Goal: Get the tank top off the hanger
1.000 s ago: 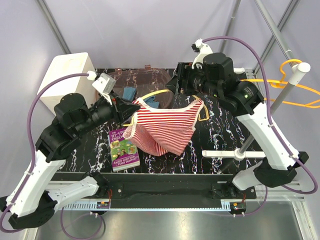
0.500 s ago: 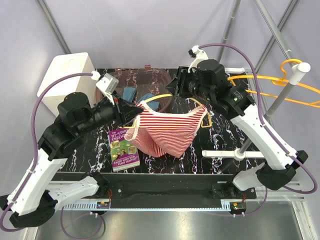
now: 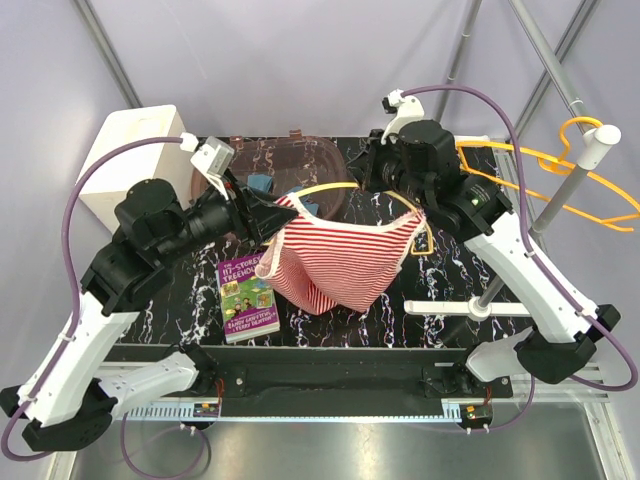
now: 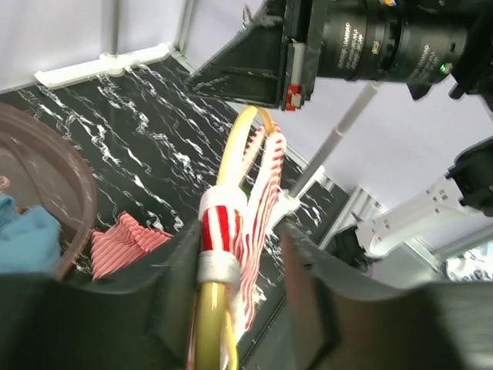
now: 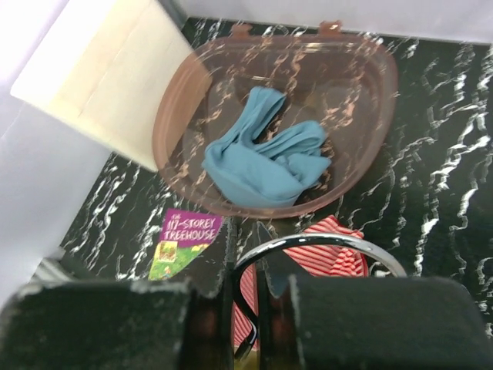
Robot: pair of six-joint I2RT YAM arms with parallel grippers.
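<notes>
Top view: we see the tank top (image 3: 340,262) draped on the yellow hanger (image 3: 330,187), aloft between both arms, above the table (image 3: 440,280) — removal unfinished.

Left wrist view: our left gripper (image 4: 231,270) is partly open around strap and hanger end.

Right wrist view: our right gripper (image 5: 246,285) clamps the metal hook (image 5: 323,245) above the basket (image 5: 370,116).

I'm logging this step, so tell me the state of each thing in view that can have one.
Tank top: on the hanger, hanging above the table.
Hanger: held at the hook.
Left gripper: partly open around hanger and strap.
Right gripper: shut on hanger hook.
Basket: holds a blue cloth.
Book: closed, flat.
</notes>
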